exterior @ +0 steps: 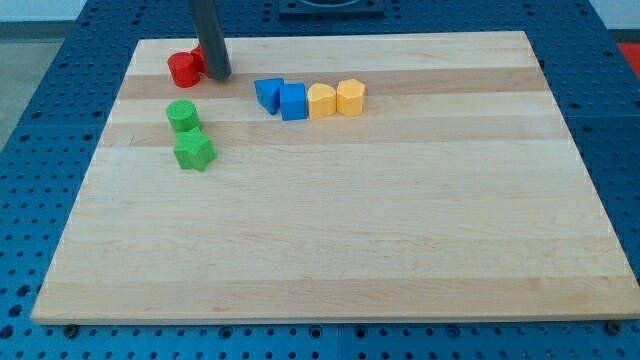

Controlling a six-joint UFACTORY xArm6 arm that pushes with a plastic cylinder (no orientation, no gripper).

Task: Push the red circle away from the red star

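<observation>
Two red blocks sit touching near the board's top left corner. The rounded one, the red circle point(182, 69), is on the view's left. The other red block point(199, 54), probably the red star, lies just above and to its right, partly hidden behind my rod. My tip point(220, 76) rests on the board right beside these two blocks, at their right edge, about level with the red circle. I cannot tell whether it touches them.
A green circle point(183, 115) and a green star point(194, 151) stand below the red blocks. To the right of my tip is a row: a blue triangle point(268, 93), a blue cube point(293, 101) and two yellow blocks point(321, 101) point(350, 97). The wooden board's top edge point(400, 36) is close.
</observation>
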